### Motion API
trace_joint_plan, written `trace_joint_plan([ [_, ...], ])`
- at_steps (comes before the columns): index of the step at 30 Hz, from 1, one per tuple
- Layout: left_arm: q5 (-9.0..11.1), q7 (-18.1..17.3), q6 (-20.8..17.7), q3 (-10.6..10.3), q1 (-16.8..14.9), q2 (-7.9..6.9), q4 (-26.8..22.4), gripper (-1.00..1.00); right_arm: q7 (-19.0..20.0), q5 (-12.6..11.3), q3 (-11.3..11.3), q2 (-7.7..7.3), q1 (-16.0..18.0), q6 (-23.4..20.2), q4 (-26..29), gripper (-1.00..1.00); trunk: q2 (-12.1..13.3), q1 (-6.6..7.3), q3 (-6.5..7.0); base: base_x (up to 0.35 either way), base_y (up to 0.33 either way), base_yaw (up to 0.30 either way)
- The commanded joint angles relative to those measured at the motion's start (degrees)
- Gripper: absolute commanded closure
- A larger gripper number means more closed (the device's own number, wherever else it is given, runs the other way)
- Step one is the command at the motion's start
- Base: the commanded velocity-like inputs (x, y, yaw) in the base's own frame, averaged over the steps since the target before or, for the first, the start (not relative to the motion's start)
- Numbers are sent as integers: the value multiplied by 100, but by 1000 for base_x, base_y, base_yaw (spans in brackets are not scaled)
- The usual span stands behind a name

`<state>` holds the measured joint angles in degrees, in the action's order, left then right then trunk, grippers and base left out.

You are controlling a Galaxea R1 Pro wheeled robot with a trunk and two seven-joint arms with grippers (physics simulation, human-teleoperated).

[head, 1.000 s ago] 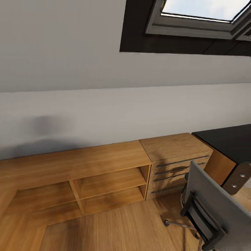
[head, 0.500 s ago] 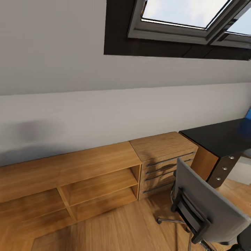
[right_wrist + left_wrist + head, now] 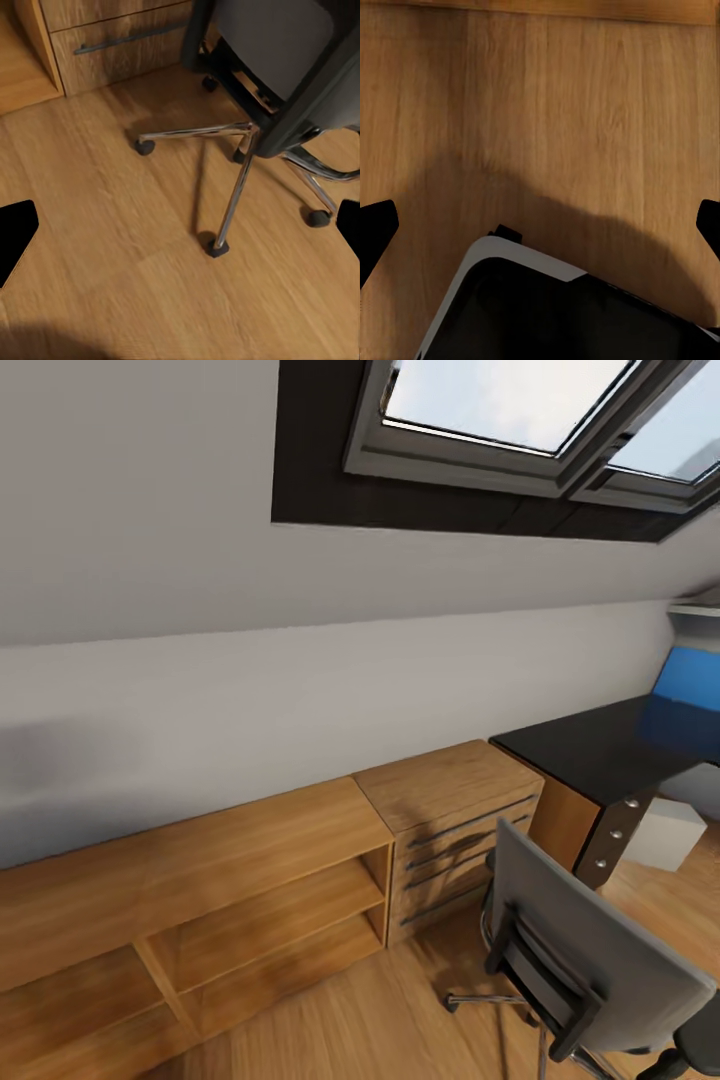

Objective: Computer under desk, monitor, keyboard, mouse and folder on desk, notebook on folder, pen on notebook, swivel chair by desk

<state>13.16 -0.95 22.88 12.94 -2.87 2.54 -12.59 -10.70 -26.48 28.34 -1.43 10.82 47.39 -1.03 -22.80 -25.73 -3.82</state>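
Wood floor [image 3: 112, 247] and low wood shelving [image 3: 200, 890] along a white sloped wall [image 3: 150, 510] with a skylight [image 3: 510, 410]. Black desk [image 3: 590, 745] far right, dresser [image 3: 450, 830] beside it. Chair [image 3: 580, 950] near right, chrome base [image 3: 240, 172] on floor. Left claw [image 3: 540, 225] and right claw [image 3: 180, 225]: fingers spread wide, empty.

Black fingertips [image 3: 375, 229] at the wrist views' edges; dark robot base [image 3: 585, 315] with a rounded pale-grey rim
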Motion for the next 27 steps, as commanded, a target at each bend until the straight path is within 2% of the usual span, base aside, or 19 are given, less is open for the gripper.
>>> trace_joint_plan([
  [1, 38, -10, 15, -2, -4, 1, 2, -100, -31, -15, 49, 2, 7, 16, -11, -100, -11, -5, -6, 191, 248, -209],
  [19, 38, -10, 7, -2, -4, 1, 2, -100, -29, -15, 49, 2, 7, 16, -11, -100, -11, -5, 114, 193, 245, -209],
  [27, 38, -10, 8, -2, -4, 1, 2, -100, -31, -15, 49, 2, 7, 16, -11, -100, -11, -5, 167, 99, 88, -209],
])
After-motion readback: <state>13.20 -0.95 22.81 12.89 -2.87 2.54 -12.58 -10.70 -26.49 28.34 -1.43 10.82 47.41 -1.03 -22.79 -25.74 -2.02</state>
